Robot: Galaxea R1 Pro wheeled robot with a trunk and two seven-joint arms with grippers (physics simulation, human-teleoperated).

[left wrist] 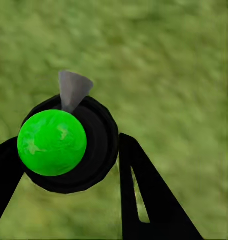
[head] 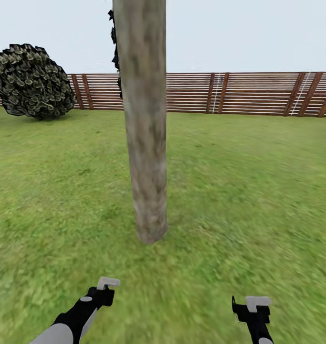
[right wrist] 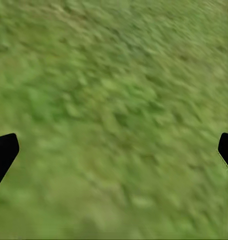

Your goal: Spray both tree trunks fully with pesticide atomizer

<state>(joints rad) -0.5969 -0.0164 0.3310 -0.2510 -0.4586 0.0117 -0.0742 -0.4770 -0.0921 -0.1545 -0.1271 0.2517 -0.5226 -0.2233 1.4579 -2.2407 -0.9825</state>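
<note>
Left gripper [left wrist: 68, 150] closed around pesticide atomizer [left wrist: 52, 142]: green ball top, black collar, grey nozzle. Right gripper [right wrist: 114, 150] spread wide, empty, over lawn [right wrist: 114, 90]. Tree trunk [head: 144, 143] dead ahead, middle distance.

Risks (judgement): nozzle points at grass, not bark, so spray wasted unless wrist re-aimed. Range may be too long for full coverage. Far side of trunk easily missed.

Head view gives trunk, fence [head: 248, 93], dark bush [head: 33, 82] far left. Left wrist view alone shows atomizer clearly.
</note>
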